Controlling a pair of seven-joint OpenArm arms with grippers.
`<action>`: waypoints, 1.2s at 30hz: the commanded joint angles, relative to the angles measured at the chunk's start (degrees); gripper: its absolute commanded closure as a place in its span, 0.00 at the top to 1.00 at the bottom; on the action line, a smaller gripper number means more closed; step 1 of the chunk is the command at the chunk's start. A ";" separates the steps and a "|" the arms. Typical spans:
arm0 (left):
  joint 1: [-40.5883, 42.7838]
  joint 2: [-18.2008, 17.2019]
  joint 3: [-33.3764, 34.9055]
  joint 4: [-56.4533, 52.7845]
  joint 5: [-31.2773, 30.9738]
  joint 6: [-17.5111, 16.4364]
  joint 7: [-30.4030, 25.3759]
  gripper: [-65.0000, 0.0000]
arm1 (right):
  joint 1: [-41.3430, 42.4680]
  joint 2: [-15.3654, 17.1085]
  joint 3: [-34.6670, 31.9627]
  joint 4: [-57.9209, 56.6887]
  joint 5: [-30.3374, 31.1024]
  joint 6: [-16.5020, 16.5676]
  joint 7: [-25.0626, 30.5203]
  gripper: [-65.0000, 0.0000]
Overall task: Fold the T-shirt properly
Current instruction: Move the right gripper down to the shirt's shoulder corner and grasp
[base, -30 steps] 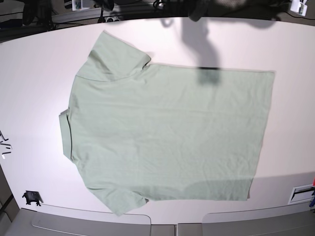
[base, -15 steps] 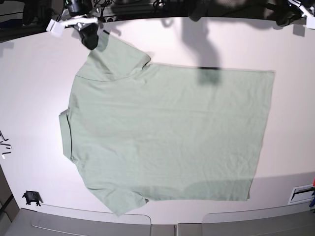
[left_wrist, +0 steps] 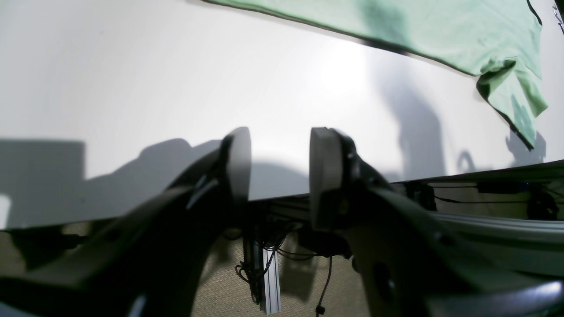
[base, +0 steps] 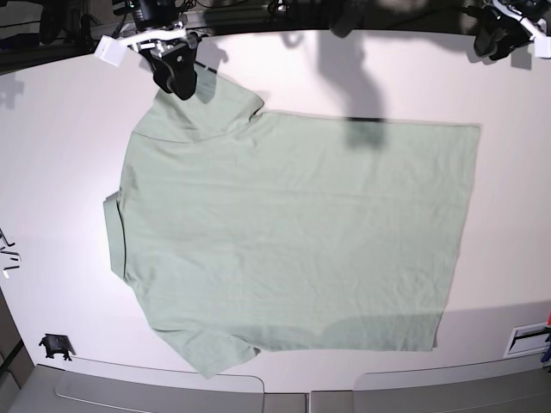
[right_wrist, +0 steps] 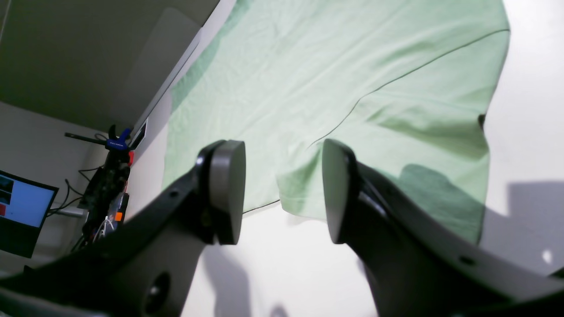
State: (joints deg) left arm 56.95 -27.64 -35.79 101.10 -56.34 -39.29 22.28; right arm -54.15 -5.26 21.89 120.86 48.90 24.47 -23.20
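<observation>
The pale sage-green T-shirt (base: 293, 232) lies spread flat on the white table (base: 52, 155), with its collar band to the left and its hem to the right. My right gripper (base: 176, 76) hovers over the far sleeve at the upper left. In the right wrist view this gripper (right_wrist: 282, 189) stands open, and the sleeve's folded edge (right_wrist: 304, 193) shows through the gap below it. My left gripper (base: 492, 36) is at the table's far right corner, apart from the shirt. Seen from the left wrist, it (left_wrist: 277, 167) is open and empty above the table edge, with the T-shirt (left_wrist: 440, 26) further off.
A small black object (base: 55, 346) sits near the front left corner. At the front right edge there is a white slotted piece (base: 527, 338). Beyond the table are a monitor (right_wrist: 22, 207), a blue clamp (right_wrist: 115, 141), and cables with a metal rail (left_wrist: 269, 273) below the table's edge.
Both arms have come into the base view from the far edge. The right gripper has moved down over the far sleeve, and the left gripper now shows at the far right corner. The shirt has not moved.
</observation>
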 commanded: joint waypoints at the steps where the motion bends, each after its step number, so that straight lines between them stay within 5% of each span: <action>1: 0.81 -0.63 -0.59 0.57 -1.03 -0.71 -1.51 0.31 | -0.61 0.02 0.17 1.03 0.61 1.07 1.27 0.41; 7: 0.81 -0.63 -0.59 0.57 -1.01 -0.71 -1.49 0.31 | 0.46 0.04 1.14 1.03 -0.98 -1.38 1.29 0.41; 13: 0.81 -0.61 -0.59 0.55 -1.01 -0.71 -1.27 0.31 | 5.25 1.14 9.53 1.01 -5.22 -1.44 1.05 0.41; 23: 0.15 -0.61 -0.59 0.55 -0.98 -0.71 -1.22 0.31 | 10.78 7.85 21.90 -3.54 -5.33 -10.03 1.60 0.41; 28: -0.13 -0.61 -0.59 0.55 -0.98 -0.71 -1.09 0.31 | 15.50 11.26 22.73 -13.99 -8.44 -10.38 3.26 0.41; 36: -0.13 -0.63 -0.59 0.55 -0.94 -0.71 -0.83 0.31 | 24.13 17.14 22.71 -30.62 -5.31 -9.73 0.83 0.41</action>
State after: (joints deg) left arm 56.01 -27.55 -35.79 101.01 -56.31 -39.29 22.57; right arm -29.71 11.22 44.16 89.21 43.59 14.33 -23.59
